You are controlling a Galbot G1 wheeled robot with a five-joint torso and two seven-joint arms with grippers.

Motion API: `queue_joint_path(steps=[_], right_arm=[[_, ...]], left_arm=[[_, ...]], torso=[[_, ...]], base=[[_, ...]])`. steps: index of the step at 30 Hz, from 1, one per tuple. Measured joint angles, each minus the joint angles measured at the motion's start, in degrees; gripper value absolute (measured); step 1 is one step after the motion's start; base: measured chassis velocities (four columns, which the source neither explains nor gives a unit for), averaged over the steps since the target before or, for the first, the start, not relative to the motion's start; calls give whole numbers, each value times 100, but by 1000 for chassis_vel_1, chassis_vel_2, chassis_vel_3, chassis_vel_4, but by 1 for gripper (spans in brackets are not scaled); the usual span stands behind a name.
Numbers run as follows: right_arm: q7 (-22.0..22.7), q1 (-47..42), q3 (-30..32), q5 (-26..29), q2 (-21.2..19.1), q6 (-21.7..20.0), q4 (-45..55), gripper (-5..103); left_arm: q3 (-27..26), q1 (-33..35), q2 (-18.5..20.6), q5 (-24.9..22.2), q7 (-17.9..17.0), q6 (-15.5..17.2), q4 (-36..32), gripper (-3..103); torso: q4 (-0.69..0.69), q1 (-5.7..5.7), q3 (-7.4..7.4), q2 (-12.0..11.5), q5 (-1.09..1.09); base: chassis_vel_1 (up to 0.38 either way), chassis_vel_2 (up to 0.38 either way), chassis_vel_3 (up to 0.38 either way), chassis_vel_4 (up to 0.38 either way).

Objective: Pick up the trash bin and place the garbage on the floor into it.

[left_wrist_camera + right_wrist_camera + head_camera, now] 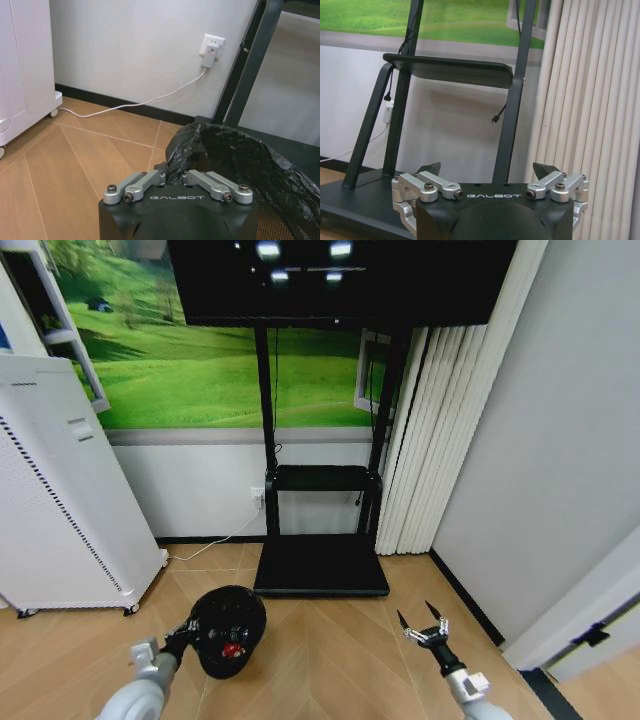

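Observation:
The trash bin (pixel 228 625), small, round and black with a black bag liner (pixel 235 155), hangs just above the wooden floor at the lower left of the head view. My left gripper (pixel 188 628) is shut on its rim; in the left wrist view the left gripper (pixel 172 172) pinches the crumpled liner edge. A small red piece of garbage (pixel 232 649) lies inside the bin. My right gripper (pixel 422 625) hovers open over bare floor to the right, holding nothing; in the right wrist view the right gripper (pixel 487 169) has its dark fingertips (pixel 431 168) spread wide.
A tall white perforated unit (pixel 60 500) on wheels stands at the left. The black TV stand base (pixel 320 565) lies straight ahead against the wall. A wall socket with a white cable (pixel 210 47) is behind the bin. White curtain (pixel 430 440) and grey wall close the right side.

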Motion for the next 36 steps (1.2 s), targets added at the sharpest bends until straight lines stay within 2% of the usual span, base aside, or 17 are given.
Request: queue_joint_path(steps=[12, 21, 28, 31, 34, 36], right_arm=[[-323, -304, 337, 195, -13, 6, 44, 100], [-325, -380, 375, 56, 92, 10, 86, 100], [-278, -418, 379, -61, 179, 12, 63, 100], [-271, -455, 386, -79, 197, 13, 75, 100], [-265, -478, 401, -81, 205, 14, 93, 100], [-270, -508, 439, -79, 204, 16, 113, 100]], left_arm=[[37, -33, 11, 1, 12, -2, -3, 7], [46, -3, -23, 25, 8, -1, -7, 7], [-66, 126, -79, 112, 28, -1, -14, 7], [-107, 175, -105, 157, 30, -1, -16, 7], [-160, 223, -124, 180, 34, -2, -34, 7], [-197, 277, -141, 197, 39, -2, -59, 7]], torso=[[-1, 0, 0, 0, 0], [2, -1, -1, 0, 2], [1, -1, 0, 0, 2], [0, 1, 1, -2, -7], [1, 1, 1, -1, 2], [0, 1, 0, -1, -4]], base=[[74, 0, -90, 1], [347, 32, -356, -37], [289, 230, -286, -221], [239, 330, -235, -304], [219, 283, -175, -238], [131, 64, -99, -112]])
